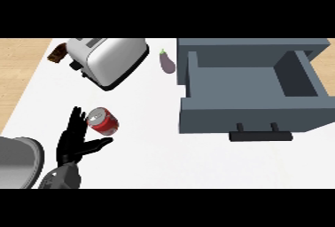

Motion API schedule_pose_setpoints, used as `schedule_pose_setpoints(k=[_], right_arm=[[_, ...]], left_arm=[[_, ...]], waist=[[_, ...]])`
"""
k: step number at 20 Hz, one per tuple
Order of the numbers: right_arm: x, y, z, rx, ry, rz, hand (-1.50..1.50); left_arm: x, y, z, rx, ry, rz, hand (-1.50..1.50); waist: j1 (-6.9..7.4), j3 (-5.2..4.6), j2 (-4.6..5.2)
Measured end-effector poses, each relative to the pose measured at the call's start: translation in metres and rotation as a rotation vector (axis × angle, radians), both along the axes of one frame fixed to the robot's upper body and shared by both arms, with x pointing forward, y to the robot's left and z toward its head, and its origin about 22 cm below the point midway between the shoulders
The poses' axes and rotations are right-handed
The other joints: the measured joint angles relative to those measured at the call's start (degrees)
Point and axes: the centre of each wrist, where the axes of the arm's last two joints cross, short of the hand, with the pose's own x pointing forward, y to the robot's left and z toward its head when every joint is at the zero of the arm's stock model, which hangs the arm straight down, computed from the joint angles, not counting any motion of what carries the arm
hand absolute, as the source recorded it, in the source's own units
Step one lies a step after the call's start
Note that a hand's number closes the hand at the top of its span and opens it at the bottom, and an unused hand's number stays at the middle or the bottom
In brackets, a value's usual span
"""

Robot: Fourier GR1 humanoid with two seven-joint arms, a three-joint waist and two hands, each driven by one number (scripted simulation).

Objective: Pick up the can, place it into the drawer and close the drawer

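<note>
Left robot hand (75, 139) beside can (103, 121); toaster (108, 58) beyond.

Bench (150, 159): white top, plain and evenly lit, filling most of the view. Floor (16, 75): light wood planks, visible along the left side and in a small patch at the upper right beyond the bench. No walls or windows in view.

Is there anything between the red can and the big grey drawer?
No. In the head view, only bare white counter lies between the red metal can and the open grey drawer.
</note>
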Motion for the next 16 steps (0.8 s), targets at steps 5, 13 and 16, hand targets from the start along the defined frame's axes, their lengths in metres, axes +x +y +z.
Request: schedule_pose_setpoints(k=[5, 13, 16], right_arm=[[-0.003, -0.001, 0.002, 0.005, 0.003, -0.004, -1.50], [-0.005, -0.001, 0.007, 0.011, 0.001, 0.000, -1.50], [-0.004, 0.002, 0.007, 0.015, 0.005, 0.005, -1.50]], left_arm=[[0.012, -0.008, -0.008, -0.030, -0.005, -0.013, -1.50], [0.028, -0.015, -0.013, -0.115, -0.038, -0.014, 1.50], [0.039, -0.024, -0.005, -0.150, -0.041, -0.074, 1.50]], waist=[[-0.11, -0.02, 0.02], [-0.26, -0.03, 0.07], [-0.10, -0.01, 0.01]])
